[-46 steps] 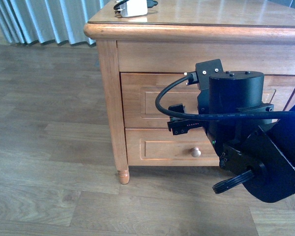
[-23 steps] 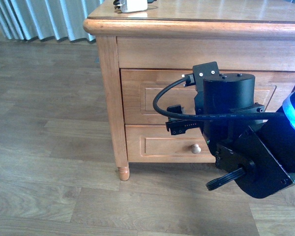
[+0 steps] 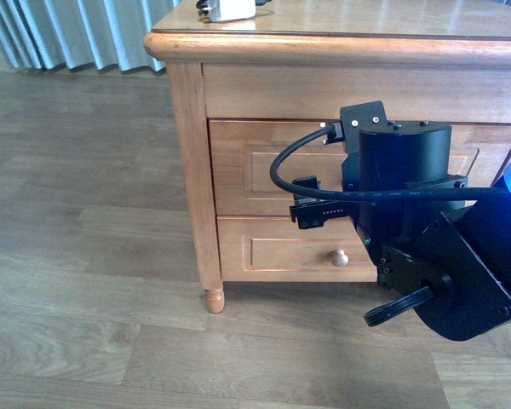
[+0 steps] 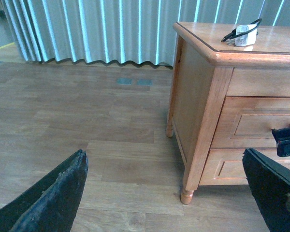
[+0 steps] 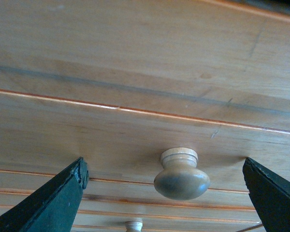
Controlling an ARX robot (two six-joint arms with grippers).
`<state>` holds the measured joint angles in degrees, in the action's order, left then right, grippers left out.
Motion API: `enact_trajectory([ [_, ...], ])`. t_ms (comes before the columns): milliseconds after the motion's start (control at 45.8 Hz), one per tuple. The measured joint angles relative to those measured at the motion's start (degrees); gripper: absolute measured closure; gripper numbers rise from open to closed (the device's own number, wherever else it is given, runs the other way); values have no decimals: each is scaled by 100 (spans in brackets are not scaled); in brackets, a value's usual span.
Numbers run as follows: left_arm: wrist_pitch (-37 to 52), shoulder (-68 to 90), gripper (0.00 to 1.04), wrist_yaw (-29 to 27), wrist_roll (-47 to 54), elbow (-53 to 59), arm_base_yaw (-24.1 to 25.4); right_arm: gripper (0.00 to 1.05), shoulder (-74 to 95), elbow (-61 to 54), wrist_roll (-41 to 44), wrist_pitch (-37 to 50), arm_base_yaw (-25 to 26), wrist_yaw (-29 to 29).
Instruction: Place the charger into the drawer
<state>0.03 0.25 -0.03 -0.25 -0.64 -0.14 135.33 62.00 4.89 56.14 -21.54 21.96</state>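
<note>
The white charger [image 3: 230, 8] with its black cable lies on the wooden cabinet's top at the far left corner; it also shows in the left wrist view [image 4: 245, 35]. The upper drawer [image 3: 268, 175] is shut. My right gripper [image 5: 163, 166] is open, its jaws wide apart either side of the drawer's round pale knob [image 5: 181, 176] and not touching it. In the front view my black right arm [image 3: 404, 196] hides that knob. My left gripper [image 4: 164, 153] is open and empty over the floor, left of the cabinet, out of the front view.
The lower drawer [image 3: 281, 254] with its own knob [image 3: 339, 257] sits beneath, shut. The cabinet's front left leg [image 3: 213, 298] stands on wooden floor [image 3: 77, 256]. Grey-blue curtains [image 4: 87, 29] hang behind. A black cable [image 3: 294, 166] loops from my right arm.
My right arm has shifted only slightly in front of the drawers. The front view has dipped a little, so less of the charger shows at the top.
</note>
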Motion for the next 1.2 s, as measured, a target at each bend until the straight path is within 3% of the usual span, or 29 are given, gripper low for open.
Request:
enact_trajectory([
  [327,0,0,6,2,0,0,0,9,-24,-17,15,17,11,2],
  [480,0,0,6,2,0,0,0,26,-39,-26,26,17,13,2],
  [742,0,0,6,0,0,0,0,34,-61,-46,24,35,15,2],
  [1069,0,0,6,0,0,0,0,77,-79,-79,46,66,17,35],
  [1200,0,0,6,0,0,0,0,81,-87,-92,44,72,20,46],
])
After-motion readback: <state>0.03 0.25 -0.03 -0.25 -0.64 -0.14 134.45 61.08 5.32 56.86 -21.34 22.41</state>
